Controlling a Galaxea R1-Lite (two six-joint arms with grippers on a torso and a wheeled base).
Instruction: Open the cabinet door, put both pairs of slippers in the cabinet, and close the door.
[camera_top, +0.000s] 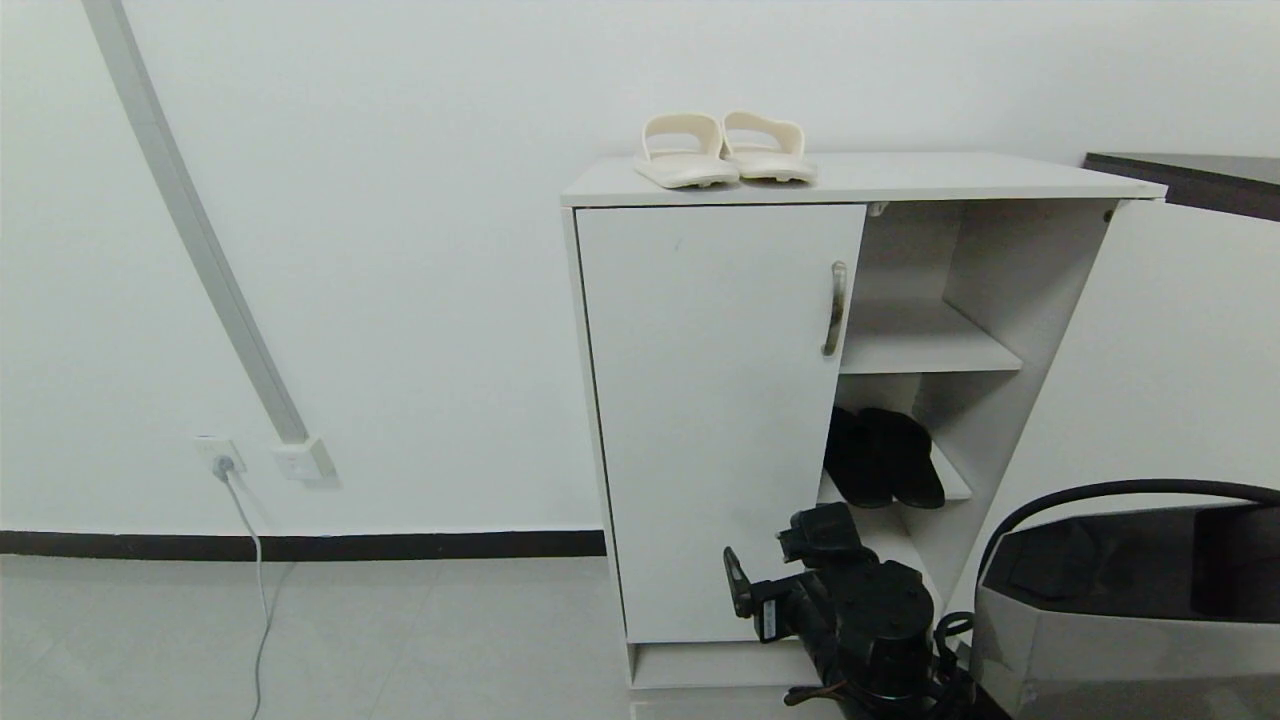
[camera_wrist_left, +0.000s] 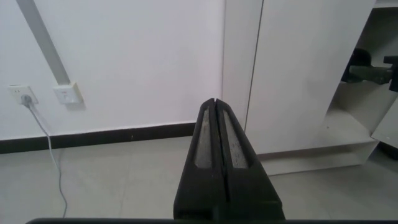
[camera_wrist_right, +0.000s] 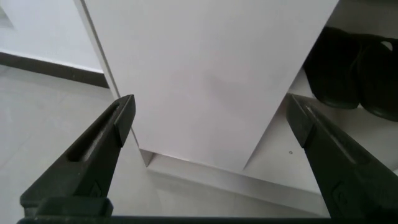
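1. On cabinet (camera_top: 900, 178) top we see white slippers (camera_top: 725, 150); black slippers (camera_top: 885, 458) on lower shelf (camera_top: 955, 487), beside closed door (camera_top: 710, 420).
2. We find right gripper (camera_wrist_right: 209, 102) wide apart, empty, facing door; left gripper (camera_wrist_left: 216, 109) clenched, empty.

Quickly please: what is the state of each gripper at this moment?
Left gripper: closed, holding nothing.
Right gripper: open, empty, in front of the closed cabinet door.
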